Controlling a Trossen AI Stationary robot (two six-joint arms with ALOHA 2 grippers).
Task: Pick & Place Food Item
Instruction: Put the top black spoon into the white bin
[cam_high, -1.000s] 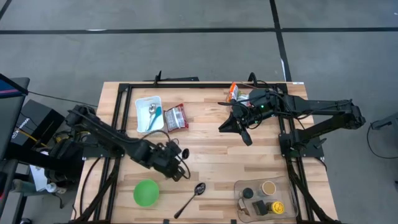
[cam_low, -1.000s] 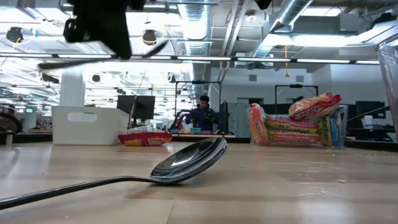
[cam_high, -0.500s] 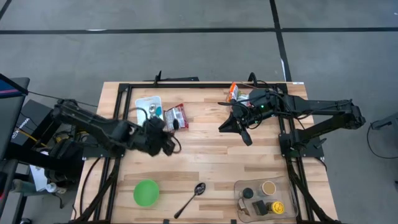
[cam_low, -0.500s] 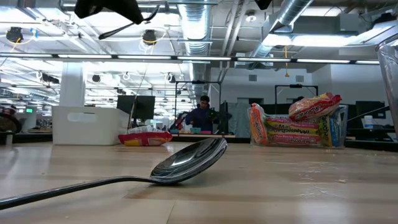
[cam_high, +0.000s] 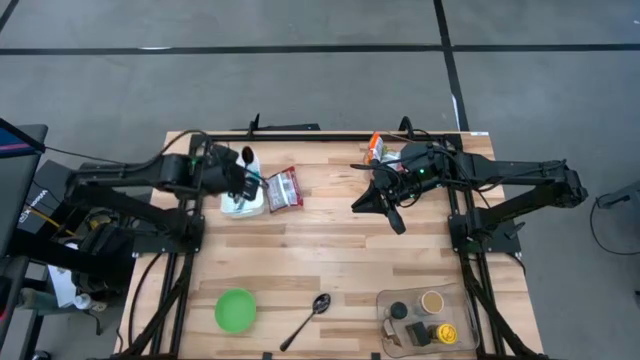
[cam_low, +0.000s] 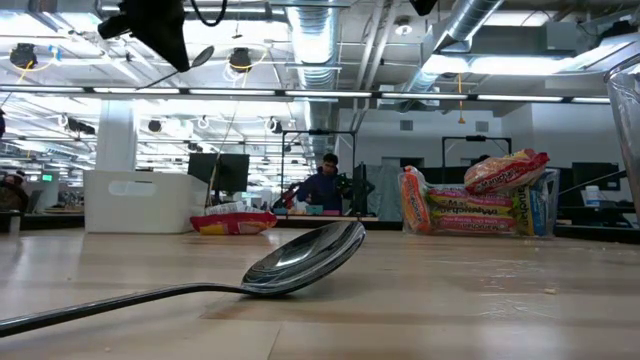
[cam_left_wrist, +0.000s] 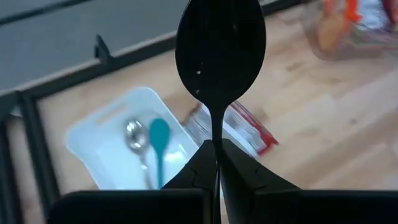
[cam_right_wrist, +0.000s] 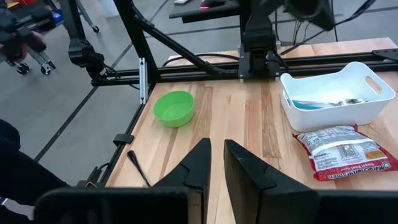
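My left gripper (cam_high: 243, 172) hangs over the white tray (cam_high: 232, 205) at the far left, shut on a black spoon (cam_left_wrist: 221, 46). In the low view it shows at the top left, the left gripper (cam_low: 160, 25). The tray (cam_left_wrist: 106, 134) holds a metal spoon (cam_left_wrist: 133, 134) and a teal spoon (cam_left_wrist: 159, 134). A red food packet (cam_high: 283, 188) lies flat on the table beside the tray. My right gripper (cam_high: 360, 205) waits above the far right of the table, shut with only a slit between its fingers (cam_right_wrist: 214, 162). My left gripper pinches the black spoon's thin handle (cam_left_wrist: 217, 142) between its two fingers. The fingers slant down from the table's left side and lie along the handle. The spoon juts out past the fingertips, bowl end foremost, lifted clear above the tray.
A green bowl (cam_high: 235, 309) and a metal spoon (cam_high: 310, 315) lie near the front edge. A clear container (cam_high: 425, 318) with small jars stands at the front right. An orange packet (cam_high: 376, 148) stands at the far edge. A black frame (cam_high: 330, 137) rims the table.
My left gripper has risen and swung from the near middle of the table toward the far left, ending over the white tray. It has turned on the way and stayed shut on the black spoon, which has gone with it. The metal spoon on the table has stayed put.
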